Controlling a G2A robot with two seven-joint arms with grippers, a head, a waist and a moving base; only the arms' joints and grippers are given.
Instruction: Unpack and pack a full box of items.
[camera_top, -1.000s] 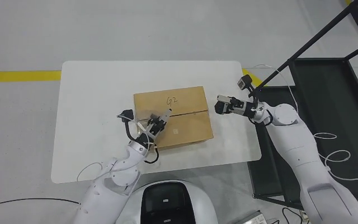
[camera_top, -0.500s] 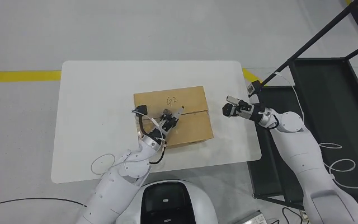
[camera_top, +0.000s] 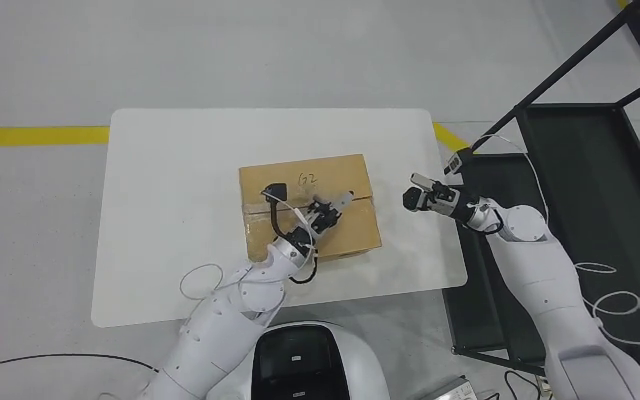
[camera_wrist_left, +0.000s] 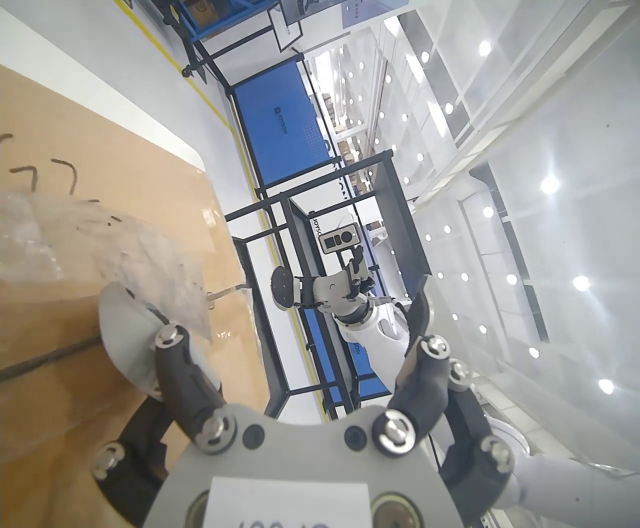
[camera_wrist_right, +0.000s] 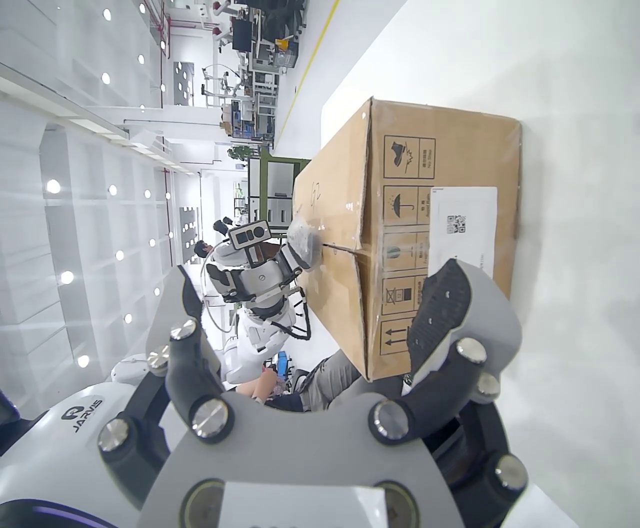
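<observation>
The left gripper (camera_top: 335, 207) has slid rightward along the top seam of the closed brown cardboard box (camera_top: 340, 175). Its jaws are wide over the crinkled clear tape (camera_wrist_left: 100, 240). The box sits mid-table on the smooth white rounded table (camera_top: 160, 200). The right gripper (camera_top: 412, 195), jaws also spread wide, has drawn back to the right of the box's end, which carries a white paper label (camera_wrist_right: 462, 220).

Top view high above table (camera_top: 160, 200), looking down, wrist views close, sideways — all share the box (camera_top: 340, 175).

Matt brown cardboard box (camera_top: 340, 180) with a glossy clear tape strip (camera_wrist_left: 100, 240) and white paper label (camera_wrist_right: 462, 225), on a smooth, matt white table (camera_top: 170, 200).
</observation>
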